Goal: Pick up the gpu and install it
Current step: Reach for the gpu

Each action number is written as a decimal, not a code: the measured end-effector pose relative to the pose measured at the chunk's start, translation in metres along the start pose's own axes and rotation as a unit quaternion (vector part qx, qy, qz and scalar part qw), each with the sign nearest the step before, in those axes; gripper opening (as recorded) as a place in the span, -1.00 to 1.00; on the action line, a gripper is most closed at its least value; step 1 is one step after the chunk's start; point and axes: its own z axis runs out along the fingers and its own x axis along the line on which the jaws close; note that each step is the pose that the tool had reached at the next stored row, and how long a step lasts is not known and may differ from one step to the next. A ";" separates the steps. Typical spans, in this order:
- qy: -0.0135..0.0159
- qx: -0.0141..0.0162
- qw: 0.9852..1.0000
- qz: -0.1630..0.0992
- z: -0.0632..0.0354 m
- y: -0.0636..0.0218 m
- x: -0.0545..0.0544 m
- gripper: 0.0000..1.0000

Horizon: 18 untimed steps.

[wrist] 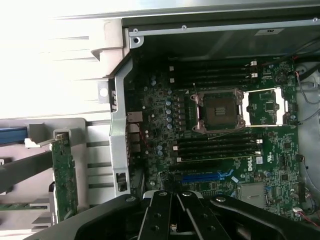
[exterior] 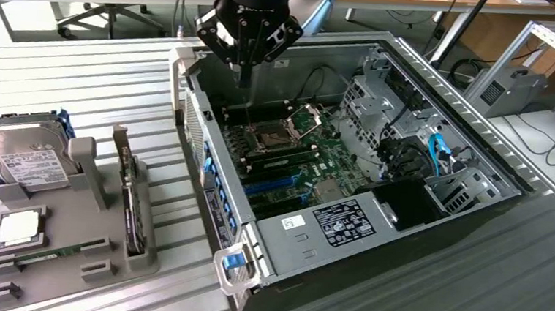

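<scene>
Toward the upper middle of the exterior view, the black two-fingered tool (exterior: 245,80) is hanging over the open grey metal computer case (exterior: 195,113). Its fingers are pressing together and gripping nothing, and their tips are pointing down above the green motherboard (exterior: 306,161), close to the square silver processor socket (exterior: 264,136). Blue expansion slots (exterior: 273,186) are showing on the motherboard nearer the lower part of the frame. The gpu (exterior: 133,204), a slim green card with a black fan face and a silver metal bracket, is standing on edge in a slot of the grey plastic holder (exterior: 85,179) at the exterior view's lower left. It is sitting outside the case, near its outer wall and well apart from the tool. Farther left in the same holder, a silver hard drive with a white label (exterior: 25,158) is leaning upright, with a square silver processor chip (exterior: 20,227) and a narrow green memory stick (exterior: 50,257) lying below it. Everything is resting on the slatted metal tabletop (exterior: 87,76).
</scene>
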 end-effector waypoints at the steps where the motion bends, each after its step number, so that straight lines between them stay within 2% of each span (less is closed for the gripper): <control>1: 0.000 0.000 1.000 0.000 0.0000 0.0000 0.000 -0.79; 18: 0.000 0.000 1.000 0.000 -0.0002 -0.0005 0.007 -0.79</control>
